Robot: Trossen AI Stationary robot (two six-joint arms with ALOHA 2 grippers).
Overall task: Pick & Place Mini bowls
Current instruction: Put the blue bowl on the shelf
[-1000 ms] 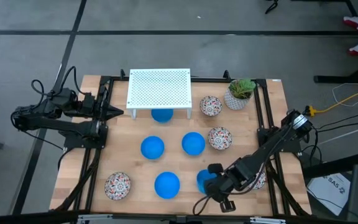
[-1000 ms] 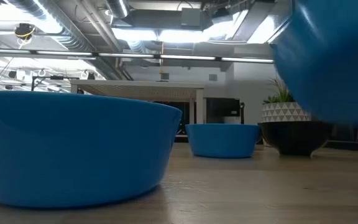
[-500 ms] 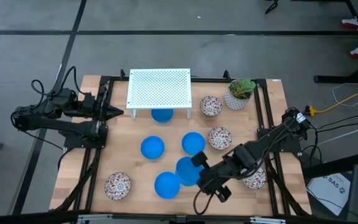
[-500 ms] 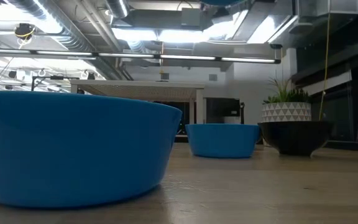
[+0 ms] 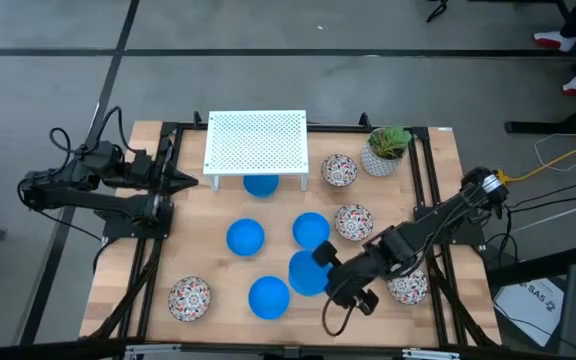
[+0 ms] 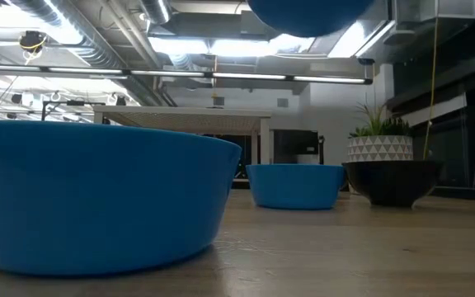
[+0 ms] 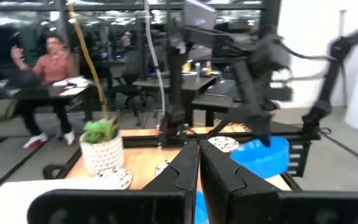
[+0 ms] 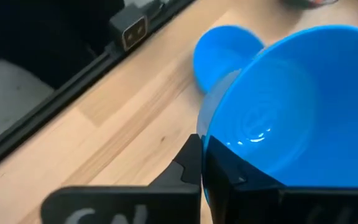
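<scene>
My right gripper (image 5: 321, 258) is shut on a plain blue mini bowl (image 5: 306, 273) and holds it above the table's middle, near side. This bowl also shows at the top of the low view (image 6: 308, 12) and in the left wrist view (image 7: 263, 155). Three more blue bowls (image 5: 245, 237) (image 5: 311, 228) (image 5: 268, 297) rest on their bases on the wood, and another (image 5: 260, 185) sits under the white rack. Floral bowls (image 5: 339, 170) (image 5: 353, 222) (image 5: 189, 298) stand on the table, and one (image 5: 410, 288) is partly hidden under the right arm. My left gripper (image 5: 190, 181) waits shut at the left edge. My right gripper pinches the blue bowl's rim (image 8: 205, 134), with one finger (image 8: 188, 163) outside the wall and the other (image 8: 232, 177) inside the hollow. The fingers slant down from the table's right side. The bowl is lifted clear of the table and tilted, its opening turned toward the wrist.
A white perforated rack (image 5: 256, 143) stands on legs at the far middle. A white pot with a green plant (image 5: 386, 150) is at the far right. Black frame rails (image 5: 153, 250) run along both sides of the wooden top.
My right gripper has risen and gone toward the table's left with the blue bowl, away from the near right part of the table. Its wrist has rolled, and the bowl has tipped with it. In the low view the bowl has climbed from the right side to the top edge.
</scene>
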